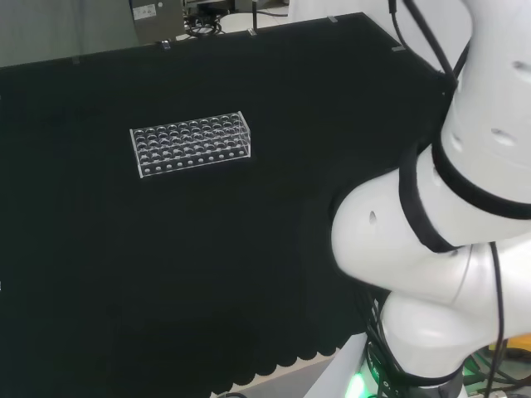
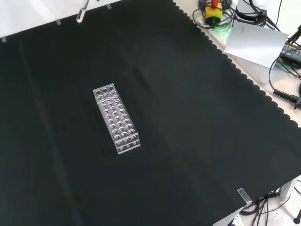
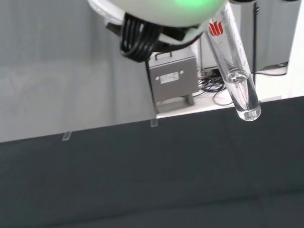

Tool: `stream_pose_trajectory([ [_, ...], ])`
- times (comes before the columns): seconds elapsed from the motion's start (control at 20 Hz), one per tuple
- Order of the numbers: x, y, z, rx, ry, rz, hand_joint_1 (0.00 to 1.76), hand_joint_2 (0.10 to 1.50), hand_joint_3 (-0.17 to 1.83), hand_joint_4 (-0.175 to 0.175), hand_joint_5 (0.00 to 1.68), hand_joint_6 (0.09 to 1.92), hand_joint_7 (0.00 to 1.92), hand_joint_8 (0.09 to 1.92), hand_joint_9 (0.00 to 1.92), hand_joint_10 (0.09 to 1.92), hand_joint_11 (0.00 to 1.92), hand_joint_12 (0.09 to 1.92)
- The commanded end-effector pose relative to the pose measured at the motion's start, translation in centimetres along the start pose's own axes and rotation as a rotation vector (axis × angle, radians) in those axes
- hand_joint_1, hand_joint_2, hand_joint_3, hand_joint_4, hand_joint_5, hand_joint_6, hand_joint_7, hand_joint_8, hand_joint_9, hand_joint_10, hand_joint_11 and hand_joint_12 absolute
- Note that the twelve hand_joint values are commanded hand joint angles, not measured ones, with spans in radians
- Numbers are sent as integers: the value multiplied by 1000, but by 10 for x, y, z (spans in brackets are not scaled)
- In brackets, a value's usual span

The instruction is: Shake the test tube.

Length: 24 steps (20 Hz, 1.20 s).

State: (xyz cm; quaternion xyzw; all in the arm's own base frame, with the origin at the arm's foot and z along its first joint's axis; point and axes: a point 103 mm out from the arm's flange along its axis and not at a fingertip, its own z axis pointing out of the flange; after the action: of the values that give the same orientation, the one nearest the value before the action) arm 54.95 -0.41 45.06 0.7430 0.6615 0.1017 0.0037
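A clear glass test tube (image 3: 236, 71) hangs tilted in the air above the black cloth in the wrist view, its upper end cut off by the picture's edge. A small amount of clear liquid sits in its rounded bottom, and a red mark shows higher up on the glass. The tube's lower tip (image 2: 81, 16) also shows at the front view's top left, above the cloth's far edge. What holds the tube is hidden. A clear plastic test tube rack (image 1: 191, 143) (image 2: 116, 118) with several rows of holes stands on the cloth, far from the tube.
The arm's white links (image 1: 448, 232) stand at the head view's right. A grey metal box (image 3: 173, 78) and cables lie beyond the bench edge. A paper sheet (image 2: 255, 42), cables and a yellow button box (image 2: 213, 12) lie off the cloth's scalloped edge.
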Motion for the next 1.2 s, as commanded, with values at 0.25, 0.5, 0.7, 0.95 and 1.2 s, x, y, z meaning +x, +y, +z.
stream_pose_trajectory([
  [0.25,81,0,114,190,54,-95,1212,675,644,-175,1258,679,1649,593,1505,648,905,1207],
  [0.5,143,-10,122,208,124,-186,1212,675,644,-175,1257,679,1649,594,1504,649,905,1207],
  [0.7,161,-11,121,213,150,-217,1212,675,644,-175,1257,679,1648,594,1504,649,906,1206],
  [0.95,140,-6,119,206,127,-189,1212,675,643,-175,1257,680,1648,595,1504,649,906,1205],
  [1.2,87,-2,117,199,60,-109,1212,675,643,-175,1257,680,1647,596,1504,649,906,1205],
])
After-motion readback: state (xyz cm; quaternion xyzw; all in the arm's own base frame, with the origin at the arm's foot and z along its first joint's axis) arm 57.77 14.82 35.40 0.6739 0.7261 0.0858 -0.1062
